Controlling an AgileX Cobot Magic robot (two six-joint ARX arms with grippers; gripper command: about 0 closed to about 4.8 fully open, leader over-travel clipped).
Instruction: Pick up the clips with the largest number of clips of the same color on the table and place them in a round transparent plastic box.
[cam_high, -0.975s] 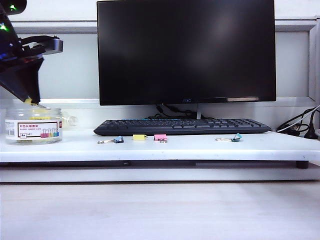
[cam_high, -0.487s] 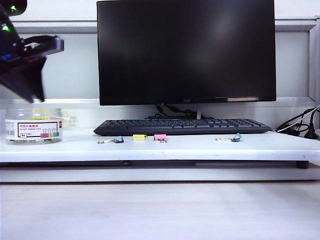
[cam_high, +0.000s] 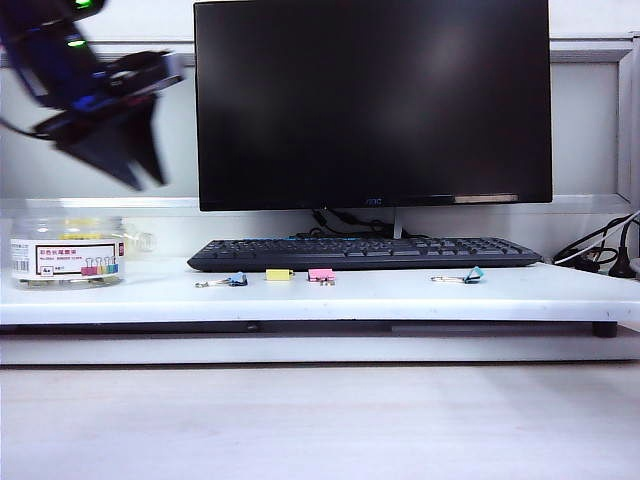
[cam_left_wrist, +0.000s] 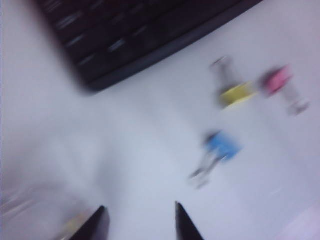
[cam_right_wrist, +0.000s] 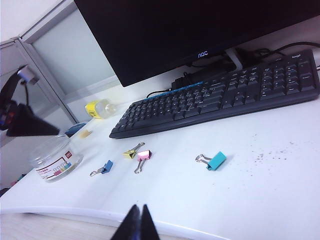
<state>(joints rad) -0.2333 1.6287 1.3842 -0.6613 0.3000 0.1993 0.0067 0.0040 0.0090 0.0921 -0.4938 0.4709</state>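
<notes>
Above the desk, left claw (cam_high: 140, 175) parted, empty, yellow clip (cam_high: 279, 274) well right, right claw (cam_right_wrist: 140, 220) closed.

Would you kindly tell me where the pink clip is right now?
In the exterior view, the pink clip lies mid-picture on the white table, before the keyboard, just right of the yellow clip.

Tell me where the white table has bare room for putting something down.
Bare: the white table right of the teal clip, in front of the black keyboard. Crowded: blue clip, yellow clip, pink clip together.
</notes>
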